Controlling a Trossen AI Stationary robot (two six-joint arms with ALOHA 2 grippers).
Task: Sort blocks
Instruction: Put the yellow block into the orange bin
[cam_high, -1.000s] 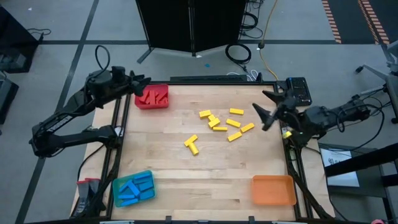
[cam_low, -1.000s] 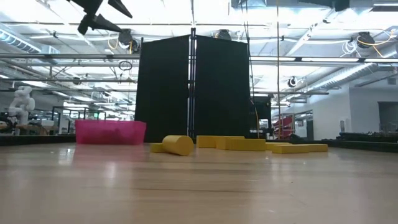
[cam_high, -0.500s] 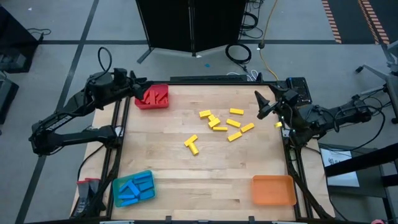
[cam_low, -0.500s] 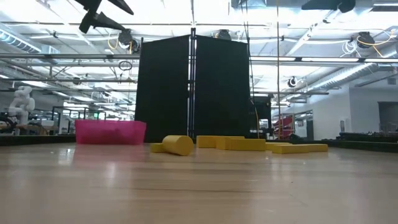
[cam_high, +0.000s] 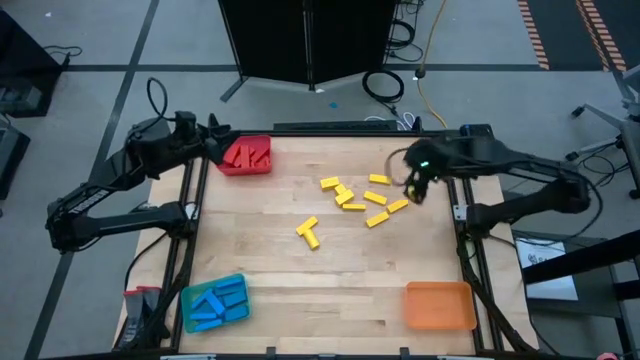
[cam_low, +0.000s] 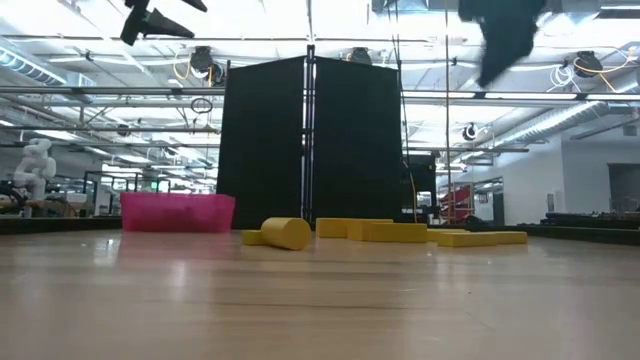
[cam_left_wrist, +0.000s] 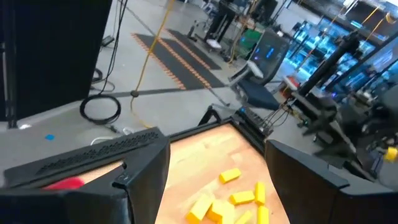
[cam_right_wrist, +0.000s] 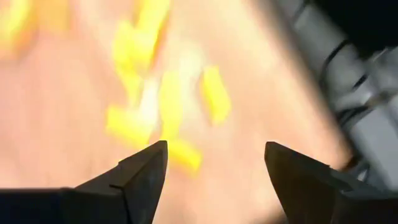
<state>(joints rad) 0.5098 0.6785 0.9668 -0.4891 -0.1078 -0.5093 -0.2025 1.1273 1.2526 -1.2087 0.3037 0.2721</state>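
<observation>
Wooden table, yellow blocks just beside right gripper (fingers apart)

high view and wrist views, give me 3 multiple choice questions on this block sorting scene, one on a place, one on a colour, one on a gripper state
1. Where is the red tray?
A. far left corner of the table
B. near right corner
C. table centre

2. What colour are the loose blocks lying in the middle of the table?
A. blue
B. red
C. yellow

3. How do the right gripper fingers stand?
A. shut on a block
B. open, holding nothing
C. shut, empty

Answers:
1. A, it sits at the far left corner, by the left gripper.
2. C, all the scattered ones are yellow.
3. B, the right wrist view shows a wide empty gap above the blocks.
</observation>
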